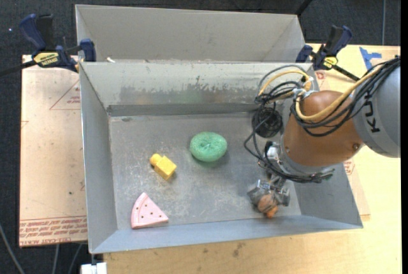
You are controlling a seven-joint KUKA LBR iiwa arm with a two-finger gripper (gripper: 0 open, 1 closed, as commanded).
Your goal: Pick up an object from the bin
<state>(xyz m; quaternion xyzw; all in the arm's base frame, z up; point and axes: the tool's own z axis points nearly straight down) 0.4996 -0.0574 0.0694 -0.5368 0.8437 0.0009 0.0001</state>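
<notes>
Inspection of the grey metal bin [95, 139].

The arm [382, 120] is reaching in from the right. Its orange wrist cover [319, 132] and cable loops [280, 85] are hanging over the right part of the bin floor.

The hand [271, 195] is pointing down near the front right corner, close to the sloping right wall. A small orange-brown thing [268, 206] is lying on the floor at the tip of the hand, touching it or just beside it. I cannot tell whether the hand is spread, pressed together or pinching this thing, because the view from above is not showing it.

3 other things are lying apart from one another on the floor, all well clear of the hand:
1. A green round lump [208, 146] is sitting near the middle.
2. A yellow block [164, 165] is sitting to the lump's left and slightly nearer the front.
3. A pink wedge [148, 212] with dark specks is lying flat towards the front left corner.
</notes>
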